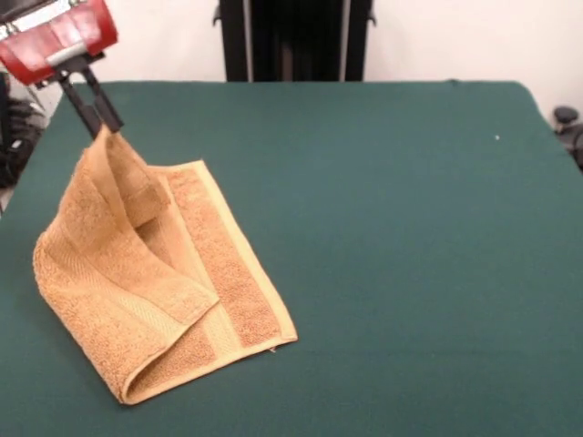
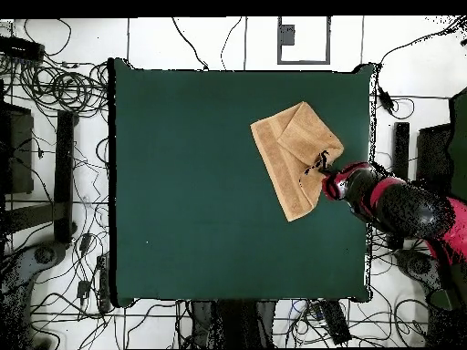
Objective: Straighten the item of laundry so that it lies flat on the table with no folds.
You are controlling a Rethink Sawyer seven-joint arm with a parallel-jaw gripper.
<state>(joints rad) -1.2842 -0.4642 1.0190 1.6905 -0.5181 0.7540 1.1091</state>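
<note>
The golden-tan towel (image 1: 155, 282) lies folded on the dark green table (image 1: 401, 255) at the left of the front view. One corner is lifted up into a peak. My gripper (image 1: 102, 127) is shut on that raised corner and holds it above the table. The rest of the towel rests on the cloth, doubled over with a fold along its near left edge. In the overhead view the towel (image 2: 292, 155) sits near the table's right edge (image 2: 368, 182), with my gripper (image 2: 319, 167) at its right side.
A black stand (image 1: 293, 41) stands at the table's far side. Cables and equipment (image 2: 55, 91) lie on the floor around the table. The table's left edge in the front view runs close to the towel.
</note>
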